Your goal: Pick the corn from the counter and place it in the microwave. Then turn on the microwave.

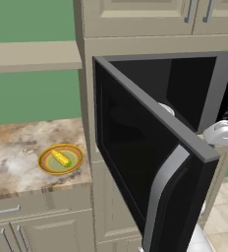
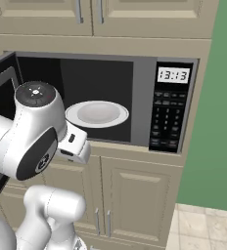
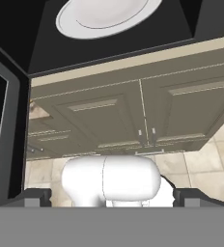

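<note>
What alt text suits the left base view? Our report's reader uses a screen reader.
A black microwave stands with its door swung wide open. To its left, a corn cob lies on a green plate on the stone counter.

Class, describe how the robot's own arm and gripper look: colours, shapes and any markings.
The arm is glossy white with rounded, bulbous links and dark grey joint faces. One round dark cap on top carries small light marks. No cables show. The gripper has two small dark grey, blocky finger tips.
</note>
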Available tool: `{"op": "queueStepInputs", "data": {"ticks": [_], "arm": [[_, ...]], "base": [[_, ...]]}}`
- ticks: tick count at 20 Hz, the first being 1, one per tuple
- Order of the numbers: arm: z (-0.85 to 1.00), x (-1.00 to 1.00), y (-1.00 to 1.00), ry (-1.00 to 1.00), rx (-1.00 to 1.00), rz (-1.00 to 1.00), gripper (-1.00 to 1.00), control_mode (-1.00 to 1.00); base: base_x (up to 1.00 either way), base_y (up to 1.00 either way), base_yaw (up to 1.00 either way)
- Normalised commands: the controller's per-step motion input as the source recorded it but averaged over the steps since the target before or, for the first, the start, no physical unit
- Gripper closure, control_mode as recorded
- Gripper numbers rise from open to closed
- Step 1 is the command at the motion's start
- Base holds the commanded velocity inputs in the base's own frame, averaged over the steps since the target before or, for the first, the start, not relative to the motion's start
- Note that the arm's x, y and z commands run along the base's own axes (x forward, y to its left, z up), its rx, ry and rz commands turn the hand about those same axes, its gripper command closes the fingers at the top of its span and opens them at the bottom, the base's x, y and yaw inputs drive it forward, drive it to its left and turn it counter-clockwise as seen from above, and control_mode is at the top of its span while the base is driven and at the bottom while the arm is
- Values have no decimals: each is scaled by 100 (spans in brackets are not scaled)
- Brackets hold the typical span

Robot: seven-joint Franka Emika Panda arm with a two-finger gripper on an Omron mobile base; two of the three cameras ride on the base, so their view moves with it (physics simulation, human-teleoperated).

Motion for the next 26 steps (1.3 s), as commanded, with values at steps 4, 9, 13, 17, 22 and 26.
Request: {"op": "queueStepInputs", "data": {"ticks": [4,9,13,17,22,26], "arm": [[0,0,0,0,0,0,-100,100],[0,0,0,0,0,0,-100,100],[0,0,0,0,0,0,-100,100],[0,0,0,0,0,0,-100,100],[0,0,0,0,0,0,-100,100],[0,0,0,0,0,0,-100,100]], "base": [[-33,-8,-2],[-42,-15,-4],[-32,-26,-5],[-24,-34,-5],[-24,-38,-5],[-34,-34,-5]]}}
